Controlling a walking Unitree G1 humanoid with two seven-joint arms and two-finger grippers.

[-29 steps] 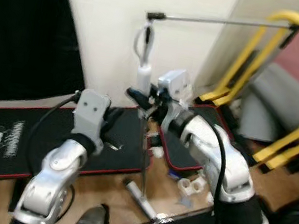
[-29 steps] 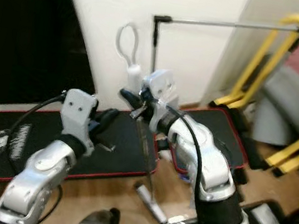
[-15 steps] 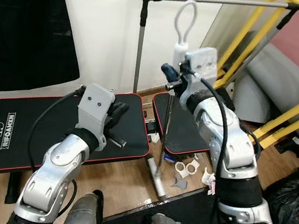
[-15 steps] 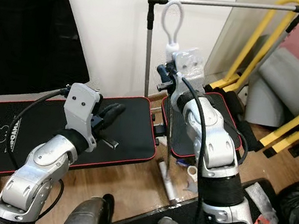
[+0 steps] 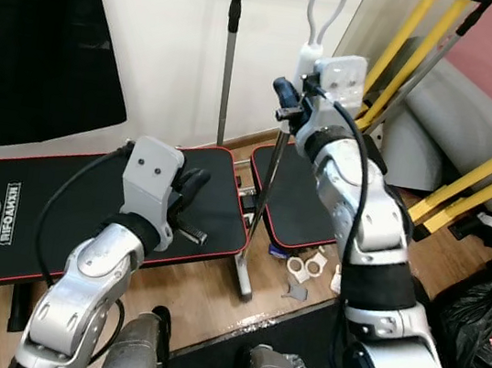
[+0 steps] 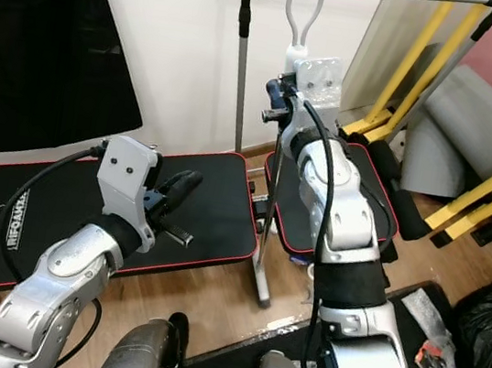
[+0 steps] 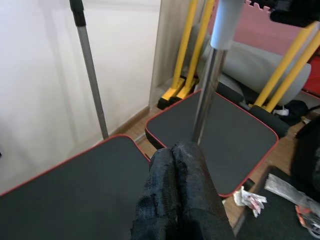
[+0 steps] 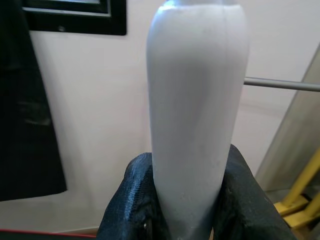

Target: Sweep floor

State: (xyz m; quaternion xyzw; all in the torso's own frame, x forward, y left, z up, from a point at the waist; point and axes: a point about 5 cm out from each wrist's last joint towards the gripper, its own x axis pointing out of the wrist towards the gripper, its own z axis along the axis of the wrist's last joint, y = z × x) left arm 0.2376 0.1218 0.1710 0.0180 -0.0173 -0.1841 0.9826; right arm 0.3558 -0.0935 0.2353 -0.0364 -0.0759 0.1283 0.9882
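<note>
Right gripper (image 6: 282, 97) clamps the broom (image 5: 274, 165) high on its white handle — at 12 o'clock, head toward the floor (image 5: 202, 293), presumably for sweeping reach; left gripper (image 7: 175, 192), fingers pressed together and empty, hovers over the black mat (image 5: 57, 207).

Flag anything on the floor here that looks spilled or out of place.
Small white plastic bits lie scattered on the wood floor beside the right-hand black mat, with crumpled scraps near the black bag. The right gripper holds the broom handle upright; the left gripper hovers shut.
</note>
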